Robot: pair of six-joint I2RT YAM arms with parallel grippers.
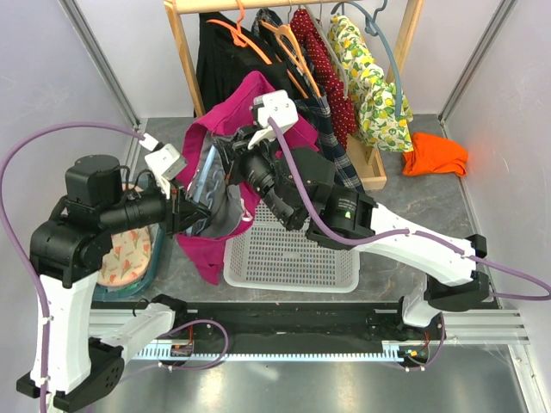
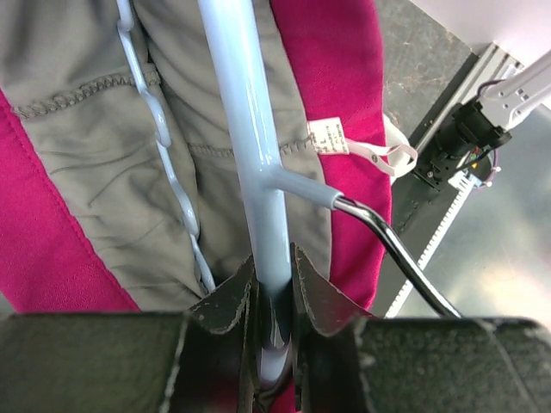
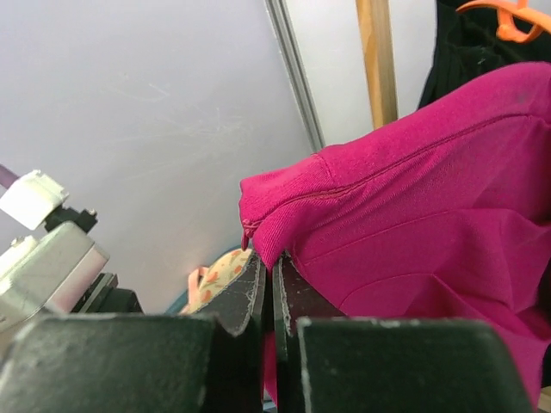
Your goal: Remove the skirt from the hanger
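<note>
The skirt [image 1: 256,93] the arms are working on is the plain magenta one. It is held in the air between them, in front of the clothes rack [image 1: 184,60] and above the far left corner of the white basket [image 1: 293,287] on the counter [image 1: 405,200]. It is bunched and partly turned out, so its grey lining [image 2: 103,172] and a small white label [image 2: 327,136] at the waist seam show in the left wrist view. It hangs on a light-blue hanger [image 2: 250,129] with a dark metal hook [image 2: 387,249] branching off to the side. The left pincer [image 2: 274,268] is clamped on that blue bar, its pads pressed on either side, most likely to keep the hanger fixed while the cloth is drawn away. The right pincer [image 3: 269,268] is closed on a folded edge of the magenta fabric near a seam, a hold suited to peeling the waist off the hanger's arm. Since lining and bar lie against each other, I judge the skirt is not yet free. The next pull should go along the bar, away from the left arm, or the seam may snag on the hanger's notches. A dark plaid garment [image 1: 337,153] hangs on the rack behind, untouched.
</note>
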